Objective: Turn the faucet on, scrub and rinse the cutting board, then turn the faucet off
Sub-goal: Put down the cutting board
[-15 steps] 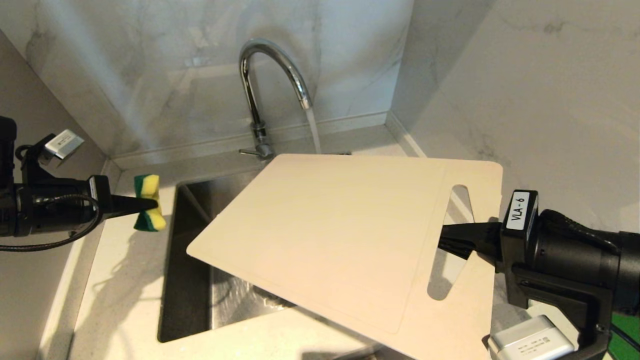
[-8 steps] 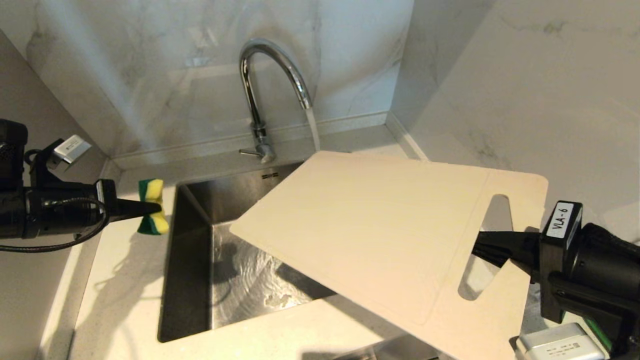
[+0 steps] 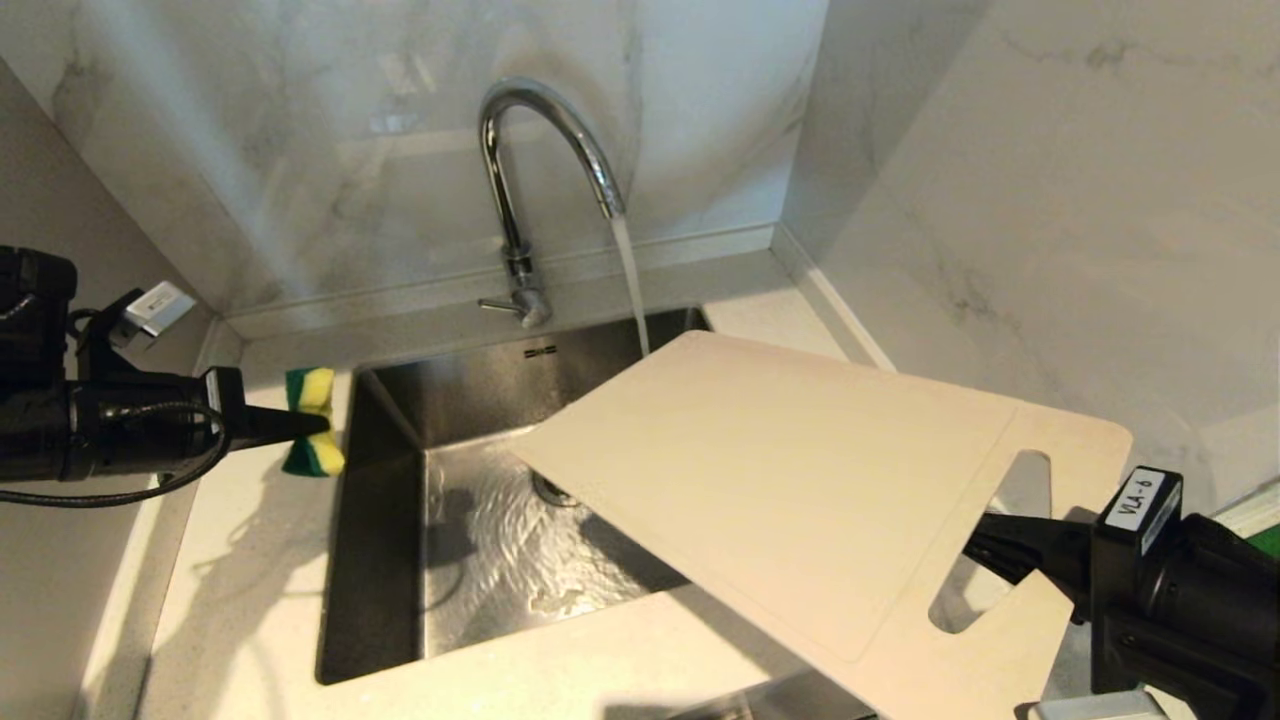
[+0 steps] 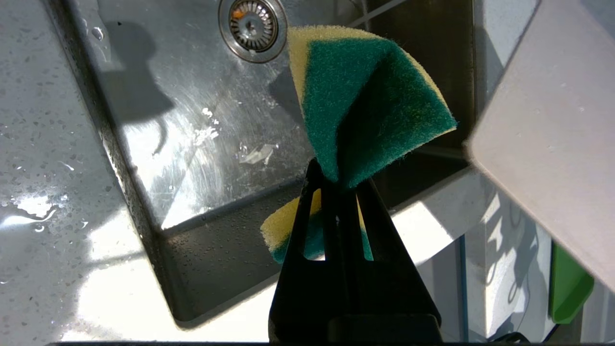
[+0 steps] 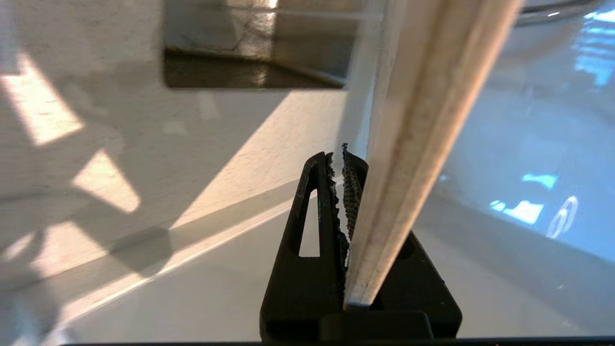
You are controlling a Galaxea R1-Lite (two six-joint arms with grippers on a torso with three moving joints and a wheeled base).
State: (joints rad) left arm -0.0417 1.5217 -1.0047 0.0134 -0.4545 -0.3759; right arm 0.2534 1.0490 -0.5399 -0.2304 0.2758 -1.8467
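Your left gripper point(image 3: 300, 425) is hovering over the white speckled counter's left edge beside the steel sink point(image 3: 380, 560), its jaws pinched tight on the soft green-and-yellow sponge point(image 3: 313, 435), which is folding under the squeeze. At the sink's back edge, the tall chrome gooseneck faucet point(image 3: 520, 150) is running a stream of water point(image 3: 630, 285) that is falling just behind the board's far corner. The large thin cream-white plastic cutting board point(image 3: 790, 490) is hanging tilted over the sink's right front corner, off the counter. Your right gripper point(image 3: 985, 548) is clamping it nearly closed on the strip beside the handle slot. Expect a light, stiff, slippery sheet when wet; that slot end looks the surest hold.
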